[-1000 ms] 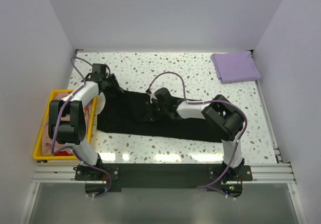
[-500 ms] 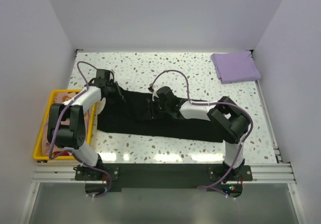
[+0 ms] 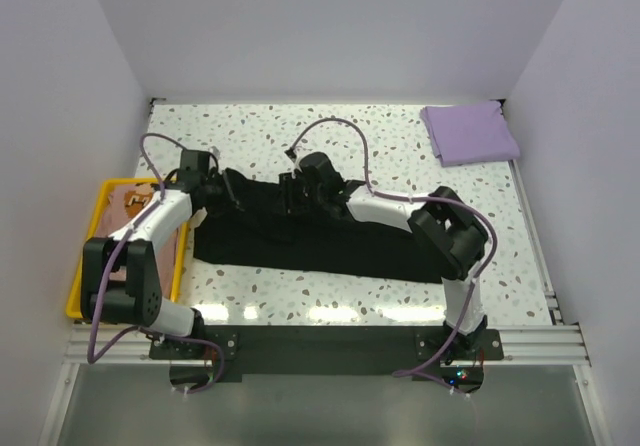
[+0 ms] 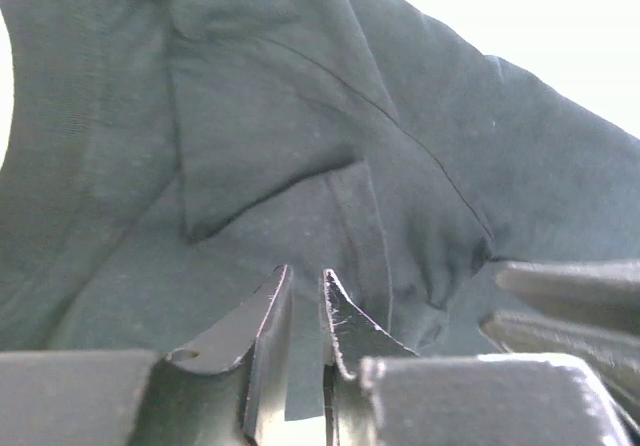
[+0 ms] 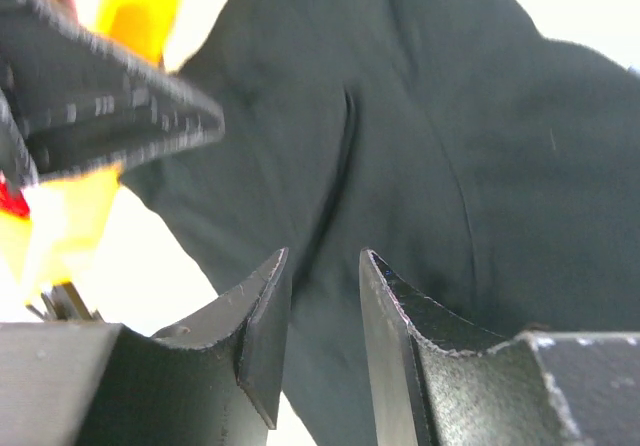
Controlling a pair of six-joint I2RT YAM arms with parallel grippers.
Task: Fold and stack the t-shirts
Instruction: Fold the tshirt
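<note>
Overhead view, layout: the black t-shirt (image 3: 330, 246) lies across the middle of the speckled table (image 3: 300, 131) as a long band from centre-left to lower right, with its upper left part bunched up. The lavender t-shirt (image 3: 470, 133) sits folded at the upper right of the frame, well apart from the black one. At the left edge you have the yellow tray (image 3: 82, 266) with the peach t-shirt (image 3: 135, 198) in it, print showing.

Left gripper (image 4: 305, 311): it is at the bunched upper left corner of the black t-shirt. In its wrist view the fingers are drawn nearly together with only a thin slit between them, and dark cloth fills the frame behind. You cannot tell from these views whether cloth is caught in that slit.

Right gripper (image 5: 322, 316): overhead, it is over the upper edge of the black t-shirt, just right of the left gripper. Its fingers are spread with a clear gap, nothing is pinched, and black cloth shows beyond it.
</note>
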